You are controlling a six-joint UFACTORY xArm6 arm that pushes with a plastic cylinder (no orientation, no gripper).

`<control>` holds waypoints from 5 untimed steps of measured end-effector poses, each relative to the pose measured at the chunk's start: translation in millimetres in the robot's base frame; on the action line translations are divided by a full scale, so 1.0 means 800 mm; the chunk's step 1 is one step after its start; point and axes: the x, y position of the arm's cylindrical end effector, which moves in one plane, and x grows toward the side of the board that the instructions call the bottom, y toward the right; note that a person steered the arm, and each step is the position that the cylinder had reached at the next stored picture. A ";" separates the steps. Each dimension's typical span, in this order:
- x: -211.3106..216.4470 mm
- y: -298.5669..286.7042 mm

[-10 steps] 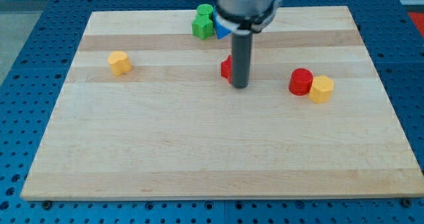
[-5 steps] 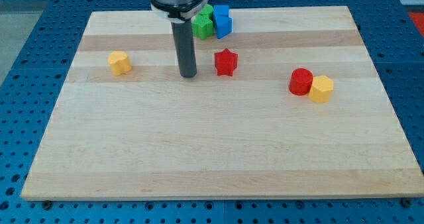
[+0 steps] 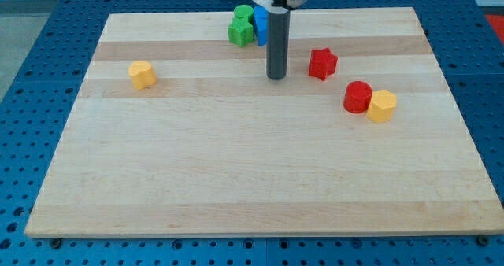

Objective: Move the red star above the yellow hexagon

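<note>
— Standing on the wooden board, where is my tip?
— Just to the view's left of the red star, a narrow gap between them; the bare rod clasps nothing.
— And the yellow hexagon?
— Farther to the view's right and lower, touching the red cylinder, below the star.

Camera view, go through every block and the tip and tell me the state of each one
Red star: free, upper left of the red cylinder.
Red cylinder: touching the yellow hexagon.
Yellow hexagon: against the cylinder's right.
Yellow block: alone at left.
Green blocks: clustered with the blue block.
My tip: left of the star, apart.
</note>
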 end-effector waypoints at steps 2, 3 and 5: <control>-0.007 0.123; -0.007 0.178; -0.063 0.187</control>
